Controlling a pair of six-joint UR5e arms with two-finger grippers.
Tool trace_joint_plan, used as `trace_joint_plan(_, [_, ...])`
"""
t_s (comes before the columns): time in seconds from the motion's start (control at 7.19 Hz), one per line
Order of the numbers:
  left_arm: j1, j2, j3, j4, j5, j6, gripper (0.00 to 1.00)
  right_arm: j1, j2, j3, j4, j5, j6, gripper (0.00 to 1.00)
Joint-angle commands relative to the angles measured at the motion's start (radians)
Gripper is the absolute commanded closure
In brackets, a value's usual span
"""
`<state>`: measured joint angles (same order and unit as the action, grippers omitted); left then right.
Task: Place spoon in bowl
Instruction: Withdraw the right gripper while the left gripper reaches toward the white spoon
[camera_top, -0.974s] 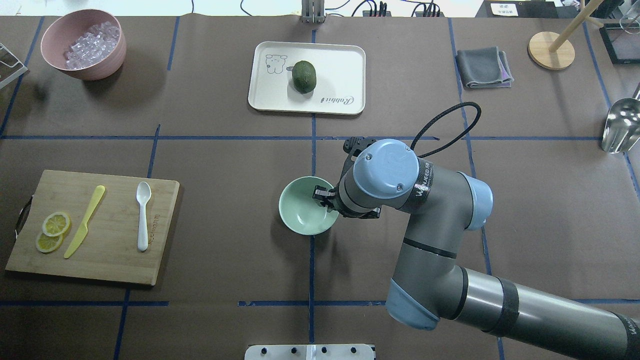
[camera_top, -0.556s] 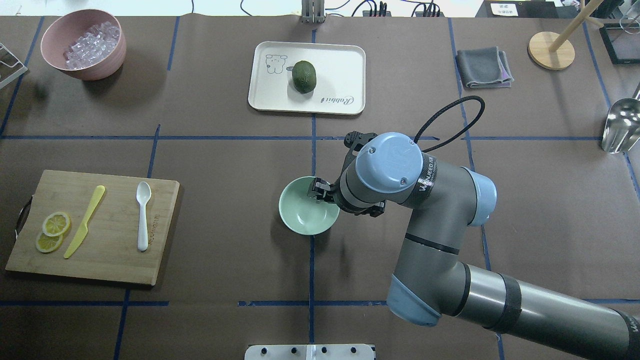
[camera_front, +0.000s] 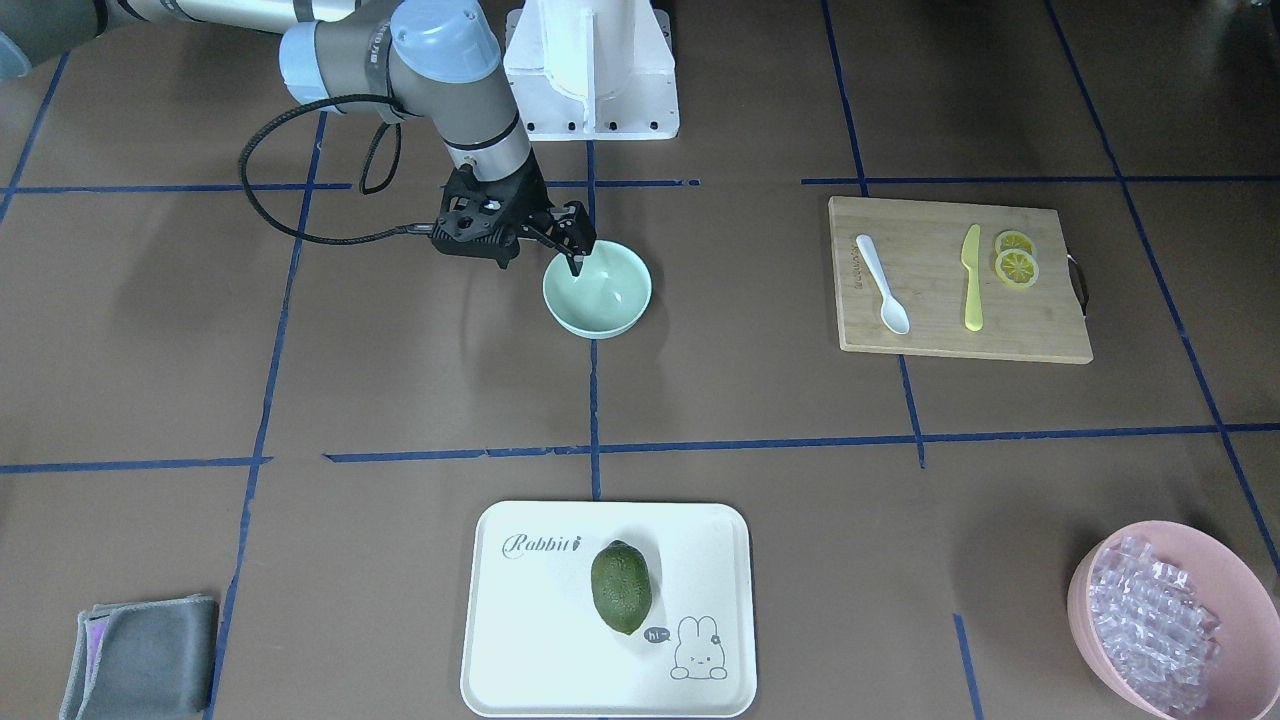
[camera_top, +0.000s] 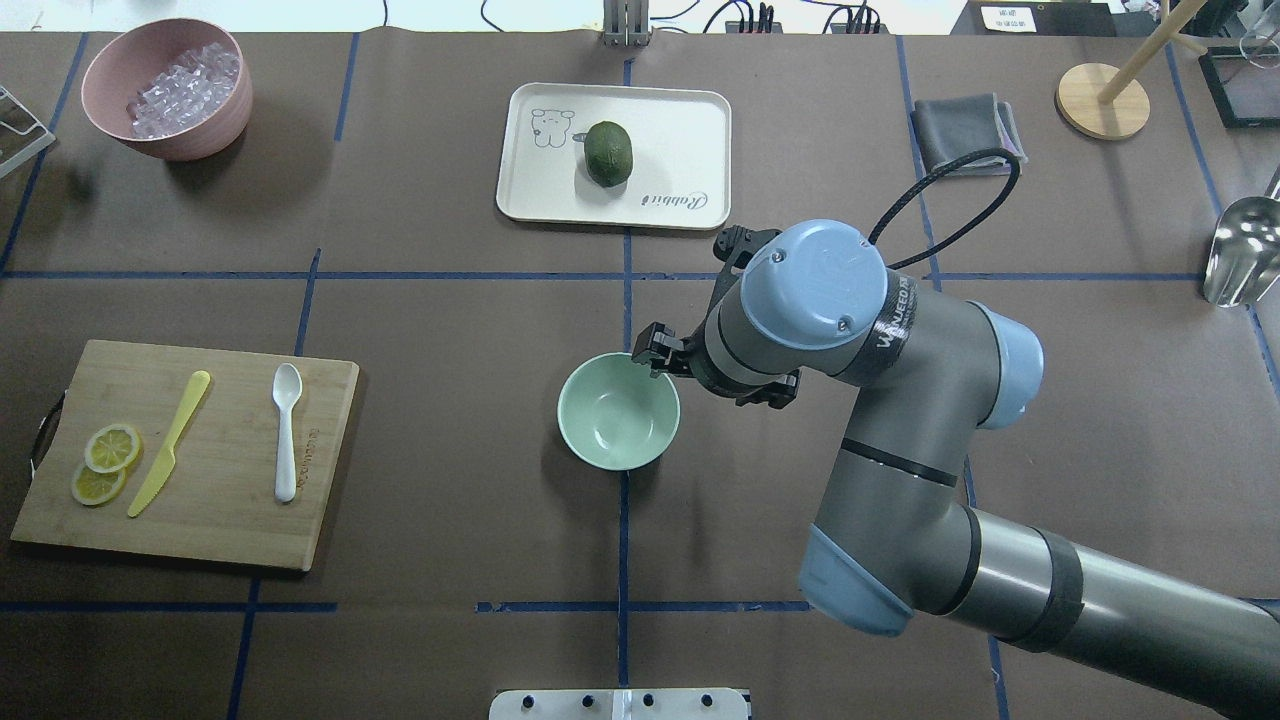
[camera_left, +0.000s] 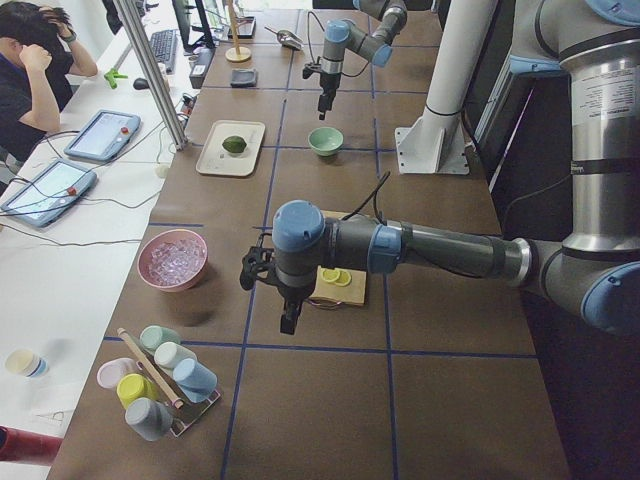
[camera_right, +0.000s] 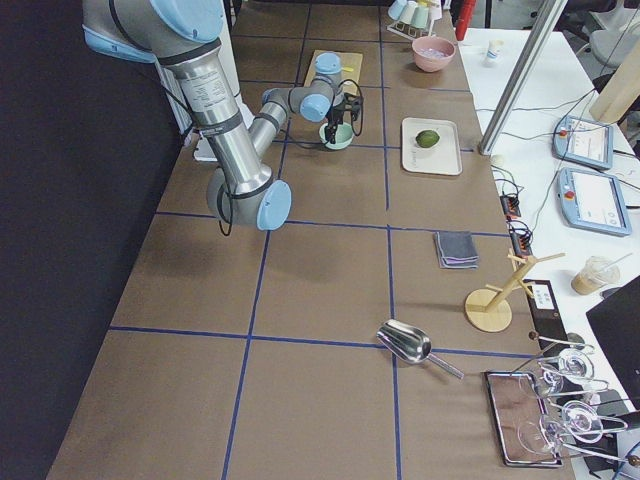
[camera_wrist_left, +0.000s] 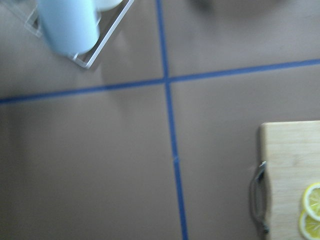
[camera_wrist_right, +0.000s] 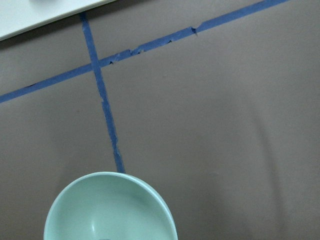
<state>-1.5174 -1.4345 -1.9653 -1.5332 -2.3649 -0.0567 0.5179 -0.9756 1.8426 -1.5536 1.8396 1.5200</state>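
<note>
The right claw (camera_front: 577, 266) hangs by the rim of the green bowl (camera_front: 600, 325); it is open. The white spoon (camera_front: 882, 283) lies on the board (camera_front: 950, 340).

Tabletop (camera_top: 450, 330) count: 2 bowls, a mint-green bowl (camera_top: 610, 415) and a pink bowl (camera_top: 205, 135); 1 spoon (camera_top: 286, 432); 1 yellow knife (camera_top: 170, 441); 2 lemon slices (camera_top: 112, 447) (camera_top: 97, 485); 1 cutting board (camera_top: 230, 500). Further: 1 tray (camera_top: 680, 130), 1 green fruit (camera_top: 608, 153), 1 grey cloth (camera_top: 960, 125), 1 metal scoop (camera_top: 1240, 255), 1 wooden stand (camera_top: 1102, 100). Clear cubes (camera_top: 185, 85) in the pink bowl: too many and too small to count.
</note>
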Motion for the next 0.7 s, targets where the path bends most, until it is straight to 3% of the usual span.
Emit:
trace_joint_plan(0.0, [0.219,-0.021,-0.182,-0.005,0.009,-0.376,0.0,0.083,-0.003,0.069,-0.155,0.015,-0.171,0.0])
trace_joint_plan(0.28, [0.362,-0.072,-0.225,-0.051,0.059,-0.597,0.0,0.266,-0.064,0.101,-0.158,0.186,-0.339,0.0])
trace_joint_plan(0.56, [0.603,-0.177,-0.215,-0.081,0.23,-0.887,0.01,0.426,-0.171,0.113,-0.157,0.303,-0.595,0.0])
